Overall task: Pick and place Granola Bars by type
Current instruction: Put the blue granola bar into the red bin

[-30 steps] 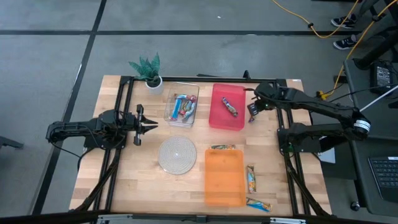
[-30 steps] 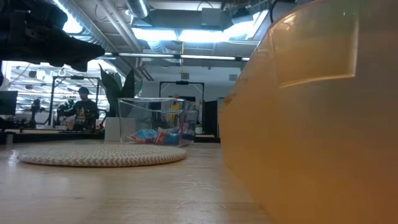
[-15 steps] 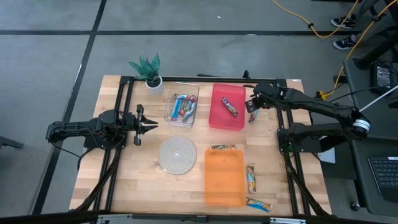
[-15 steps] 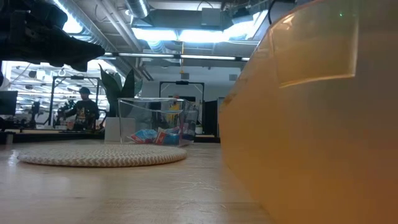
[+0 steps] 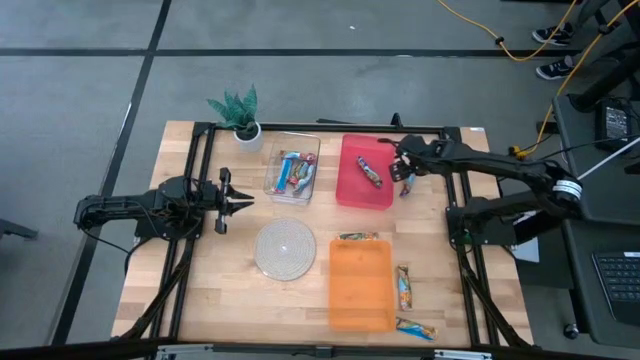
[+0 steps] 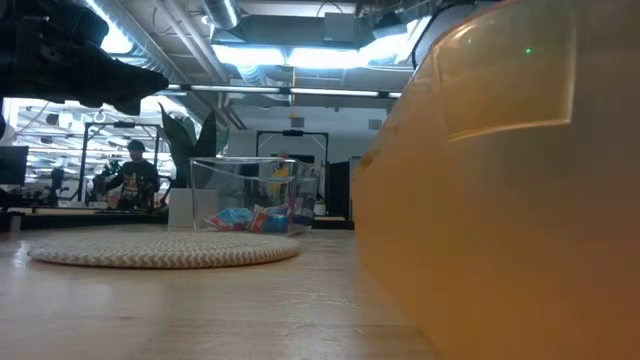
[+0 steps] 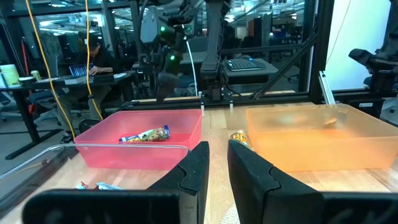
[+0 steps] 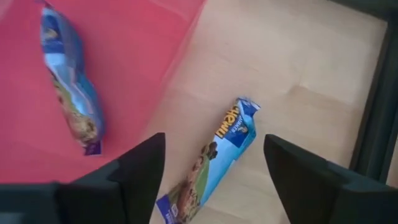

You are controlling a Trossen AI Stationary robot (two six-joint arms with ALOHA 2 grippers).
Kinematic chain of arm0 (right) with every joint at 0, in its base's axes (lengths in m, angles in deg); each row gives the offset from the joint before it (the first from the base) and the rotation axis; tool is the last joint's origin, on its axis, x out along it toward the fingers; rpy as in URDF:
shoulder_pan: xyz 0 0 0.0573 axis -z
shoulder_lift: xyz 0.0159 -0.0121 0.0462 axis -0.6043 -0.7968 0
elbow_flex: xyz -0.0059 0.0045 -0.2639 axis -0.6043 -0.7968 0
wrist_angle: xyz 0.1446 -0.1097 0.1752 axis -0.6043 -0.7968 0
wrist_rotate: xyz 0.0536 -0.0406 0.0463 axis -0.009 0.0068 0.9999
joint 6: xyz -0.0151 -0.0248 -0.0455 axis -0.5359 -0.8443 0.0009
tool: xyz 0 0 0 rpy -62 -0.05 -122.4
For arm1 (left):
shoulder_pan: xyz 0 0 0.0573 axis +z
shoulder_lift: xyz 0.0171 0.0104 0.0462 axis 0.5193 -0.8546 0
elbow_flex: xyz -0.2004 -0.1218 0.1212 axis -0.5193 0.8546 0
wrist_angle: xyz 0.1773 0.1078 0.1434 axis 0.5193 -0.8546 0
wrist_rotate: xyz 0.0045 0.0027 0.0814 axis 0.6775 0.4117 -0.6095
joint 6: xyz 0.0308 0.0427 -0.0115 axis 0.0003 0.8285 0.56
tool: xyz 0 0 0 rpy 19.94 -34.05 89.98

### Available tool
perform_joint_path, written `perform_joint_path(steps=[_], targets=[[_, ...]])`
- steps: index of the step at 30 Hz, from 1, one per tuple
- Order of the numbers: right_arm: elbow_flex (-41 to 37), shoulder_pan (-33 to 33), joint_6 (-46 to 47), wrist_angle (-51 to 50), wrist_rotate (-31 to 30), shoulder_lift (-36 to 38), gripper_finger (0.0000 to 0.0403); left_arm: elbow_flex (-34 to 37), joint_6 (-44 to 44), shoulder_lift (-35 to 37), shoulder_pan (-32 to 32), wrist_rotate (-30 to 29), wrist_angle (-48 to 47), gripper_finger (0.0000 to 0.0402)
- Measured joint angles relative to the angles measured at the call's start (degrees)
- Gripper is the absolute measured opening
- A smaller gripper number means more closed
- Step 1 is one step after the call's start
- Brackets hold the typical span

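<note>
A granola bar (image 8: 214, 165) in a blue and brown wrapper lies flat on the wood just right of the red bin (image 5: 350, 195). My right gripper (image 8: 214, 171) hangs open above it, one finger on each side, touching nothing. A second bar (image 8: 68, 81) lies inside the red bin. More bars lie in the clear bin (image 5: 291, 172). One bar (image 5: 358, 237) lies at the orange bin's (image 5: 361, 285) far wall, and two bars (image 5: 403, 287) (image 5: 415, 328) lie to its right. My left gripper (image 5: 240, 203) waits shut at the table's left.
A round woven mat (image 5: 285, 249) lies mid-table, left of the orange bin. A potted plant (image 5: 240, 115) stands at the far left corner. Black frame rails run along the table's sides. In the low view the orange bin (image 6: 520, 200) fills the right side.
My right gripper has shifted a little toward the table's left edge, over the red bin's right wall. The bar beside the red bin lies where it was.
</note>
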Motion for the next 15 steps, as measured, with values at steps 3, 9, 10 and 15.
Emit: perform_joint_path(steps=[3,9,10,15], targets=[[0.00,0.00,0.02,-0.15,0.02,-2.56,0.0282,0.00,0.00,0.01,0.00,0.00,0.00,0.0055],[-3.12,0.06,1.22,1.03,-0.52,-6.04,0.0280,0.00,0.00,-0.01,-0.01,0.00,0.00,0.0055],[-4.24,0.18,1.73,1.75,-0.06,-6.22,0.0280,0.00,0.00,-0.01,0.01,0.00,0.00,0.0055],[-9.10,0.26,2.92,6.68,3.82,-5.99,0.0282,0.00,0.00,0.00,0.01,0.00,0.00,0.0055]])
